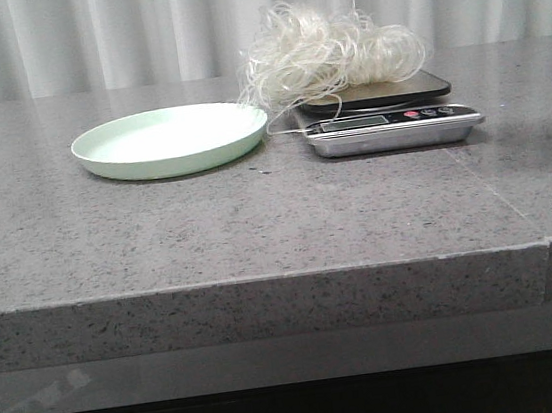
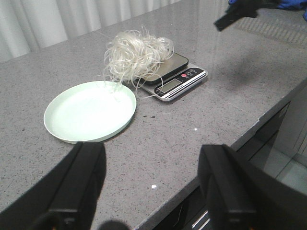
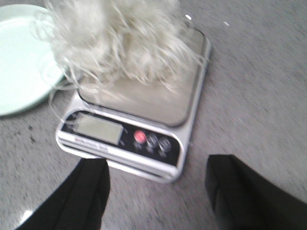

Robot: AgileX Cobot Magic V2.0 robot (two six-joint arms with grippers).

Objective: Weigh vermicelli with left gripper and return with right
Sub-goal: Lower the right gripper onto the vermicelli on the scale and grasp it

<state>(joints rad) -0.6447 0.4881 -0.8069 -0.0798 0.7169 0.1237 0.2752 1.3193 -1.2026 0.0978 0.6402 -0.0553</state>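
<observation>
weighing done, return pending: the vermicelli (image 1: pixel 323 57) rests on the scale (image 1: pixel 391 120), right of the empty plate (image 1: pixel 169 139). left end effector (image 2: pixel 151 187) open; right end effector (image 3: pixel 157 191) open, must descend to grasp.

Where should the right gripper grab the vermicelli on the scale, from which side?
Grip the vermicelli at the thick middle of its mound, probably from straight above. It sits heaped on the scale, loose strands trailing toward the plate; the right gripper is open.
</observation>
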